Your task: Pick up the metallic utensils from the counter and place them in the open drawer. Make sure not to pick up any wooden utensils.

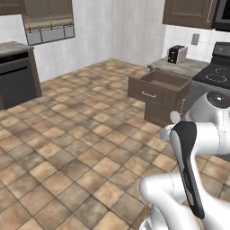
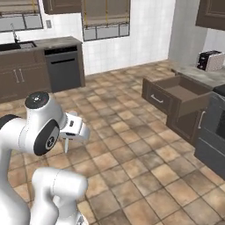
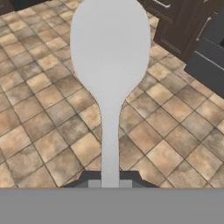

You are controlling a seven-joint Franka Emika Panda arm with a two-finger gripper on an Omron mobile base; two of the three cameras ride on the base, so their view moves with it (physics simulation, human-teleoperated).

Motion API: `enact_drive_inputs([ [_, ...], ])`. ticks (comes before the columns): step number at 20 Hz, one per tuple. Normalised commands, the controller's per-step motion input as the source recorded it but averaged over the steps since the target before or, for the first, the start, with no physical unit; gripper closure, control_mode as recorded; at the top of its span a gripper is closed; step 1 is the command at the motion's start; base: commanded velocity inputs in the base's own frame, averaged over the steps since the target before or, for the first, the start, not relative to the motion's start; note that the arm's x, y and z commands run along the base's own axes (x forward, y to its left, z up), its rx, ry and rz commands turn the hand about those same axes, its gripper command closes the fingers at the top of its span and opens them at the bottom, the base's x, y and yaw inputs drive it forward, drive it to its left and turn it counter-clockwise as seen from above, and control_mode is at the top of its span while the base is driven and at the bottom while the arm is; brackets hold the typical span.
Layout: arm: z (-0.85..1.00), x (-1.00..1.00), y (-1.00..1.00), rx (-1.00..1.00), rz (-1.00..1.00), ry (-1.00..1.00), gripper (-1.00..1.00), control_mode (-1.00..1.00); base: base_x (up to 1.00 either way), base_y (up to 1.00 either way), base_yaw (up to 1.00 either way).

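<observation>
— What does the robot hold now?

— A pale grey metal spoon [image 3: 110, 65] with a wide oval bowl and a straight narrow stem. The gripper [image 3: 110, 183] is closed tight on the bottom of the stem, one dark finger on each side, and the bowl stands out away from the hand. From the camera on the right I see only a thin grey piece [image 2: 66, 144] hanging under the white hand.

— And where is this, compared to the open drawer?

— The dark brown wooden drawer [image 1: 158, 87] with the slim silver bar handle is pulled out from its cabinet, and inside I see only its brown bottom. The spoon is well apart from it, over the floor of brown and tan stone tiles [image 1: 67, 148], on the side where the drawer front looks. The spoon is not over the drawer.

— What stands around the drawer?

— Behind the drawer is a grey counter top [image 1: 179, 66] with a small silver and black toaster [image 1: 177, 54] on it. Just beside the drawer is a dark stove [image 1: 216, 74]. Far across the floor from the drawer is a black dishwasher [image 2: 64, 68] under another counter, with a sink [image 2: 19, 45] further along it.
</observation>
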Motion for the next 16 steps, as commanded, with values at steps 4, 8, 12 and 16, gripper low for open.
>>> enact_drive_inputs([
  [4, 0.0, 0.0, 0.0, 0.0, 0.0, 0.0, 1.0, 1.0, 1.0, -1.0, 0.0],
  [8, 0.0, 0.0, 0.0, 0.0, 0.0, 0.0, 1.0, 1.0, 1.0, -1.0, 0.11],
  [12, 0.0, 0.0, 0.0, 0.0, 0.0, 0.0, 1.0, 1.0, 1.0, -1.0, 0.33],
  [16, 0.0, 0.0, 0.0, 0.0, 0.0, 0.0, 1.0, 1.0, 1.0, -1.0, 0.35],
])
